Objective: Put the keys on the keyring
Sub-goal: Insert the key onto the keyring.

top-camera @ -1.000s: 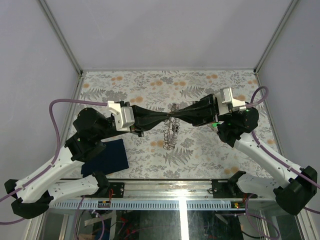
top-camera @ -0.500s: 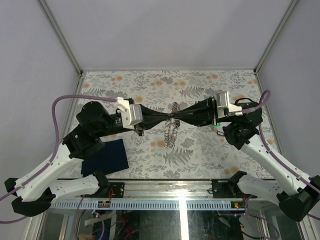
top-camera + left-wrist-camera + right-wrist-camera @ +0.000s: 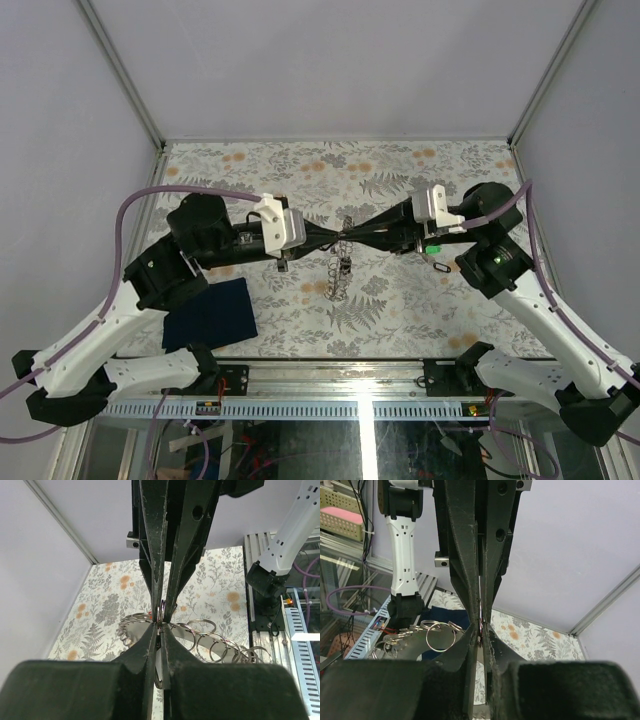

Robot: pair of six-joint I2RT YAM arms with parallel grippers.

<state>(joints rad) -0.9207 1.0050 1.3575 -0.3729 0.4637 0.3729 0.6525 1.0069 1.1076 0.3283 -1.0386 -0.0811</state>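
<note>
My left gripper and right gripper meet tip to tip above the middle of the table. Both are shut on the same spot of the keyring, a silvery chain of small wire rings that hangs below the tips. In the left wrist view my fingertips pinch a ring, with the chain's rings spread to both sides. In the right wrist view my tips pinch it too, and rings hang to the left. A small dark piece lies on the table to the right; I cannot tell whether it is a key.
A dark blue square cloth lies on the table at the front left, under the left arm. The table has a floral cover and is walled by grey panels at the back and sides.
Both wrists have moved in toward the middle and the grippers have come down a little. The tips stay pinched together on the chain, which hangs a little more bunched.
</note>
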